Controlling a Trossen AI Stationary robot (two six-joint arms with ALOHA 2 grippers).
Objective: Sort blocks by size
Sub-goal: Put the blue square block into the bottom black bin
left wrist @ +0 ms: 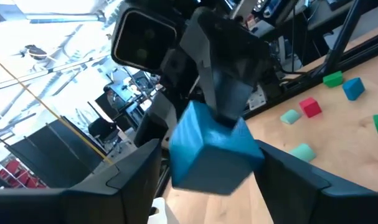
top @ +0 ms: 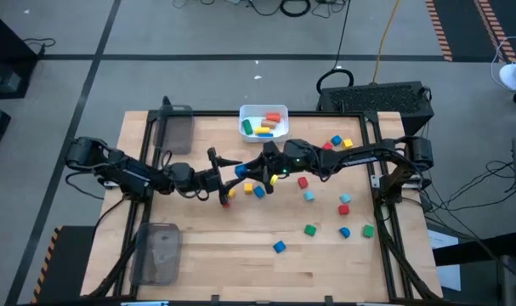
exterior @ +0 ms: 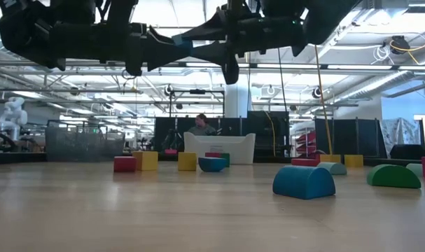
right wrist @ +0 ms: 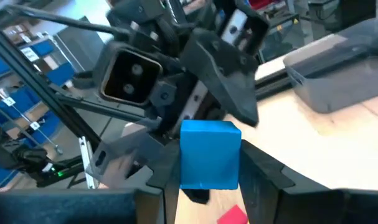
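Above the middle of the wooden table (top: 206, 255), the two arms met tip to tip with a blue cube (top: 241, 170) between them. The right gripper (right wrist: 204, 186) clenched the cube, its fingers (right wrist: 160, 180) pressed against the block's two sides. The left gripper (left wrist: 207, 180) faced it with jaws spread wide, its fingers (left wrist: 136, 174) flanking the same cube without clearly pressing it. The cube hung off the table, above a red block (top: 224, 202) and a yellow block (top: 248, 186). Other blocks lay scattered toward the table's right side, and several sat in the white bin (top: 245, 129) at the far edge.
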